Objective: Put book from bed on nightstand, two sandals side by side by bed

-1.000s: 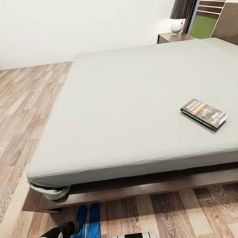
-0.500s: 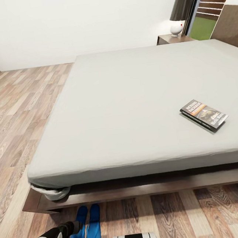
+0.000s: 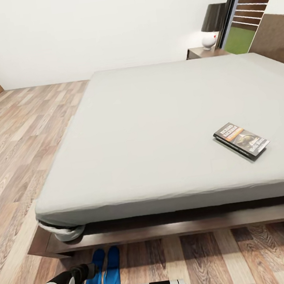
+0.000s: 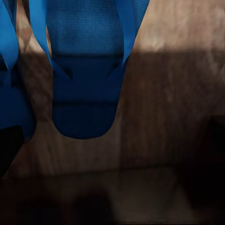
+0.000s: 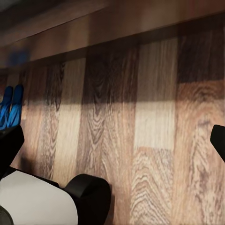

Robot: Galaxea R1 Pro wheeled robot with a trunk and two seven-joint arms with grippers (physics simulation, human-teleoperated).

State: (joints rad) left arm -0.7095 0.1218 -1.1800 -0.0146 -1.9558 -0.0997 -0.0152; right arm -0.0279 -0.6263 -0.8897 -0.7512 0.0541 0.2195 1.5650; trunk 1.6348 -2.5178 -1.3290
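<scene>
Sandals (image 3: 102,278) lying paired on floor at bed (image 3: 166,125) near corner. Book (image 3: 241,140) waiting near mattress right edge; we are needing reach toward it. Cannot tell left gripper state.

Pale grey mattress (image 3: 158,126) on a dark brown frame (image 3: 170,229). Dark book (image 3: 241,140) with white lettering and an orange band. Bright blue sandals (image 3: 103,277). Floor (image 3: 21,139) of streaked brown and beige planks. White wall (image 3: 101,27).

The book (image 3: 242,140) lies on the bed (image 3: 158,126), toward its right side and near the front edge; the nightstand (image 3: 205,52) stands behind the bed's far right corner, a lamp (image 3: 212,24) on it. The two sandals (image 3: 103,279) lie side by side on the floor (image 3: 20,130) just before the bed's front left corner.
</scene>
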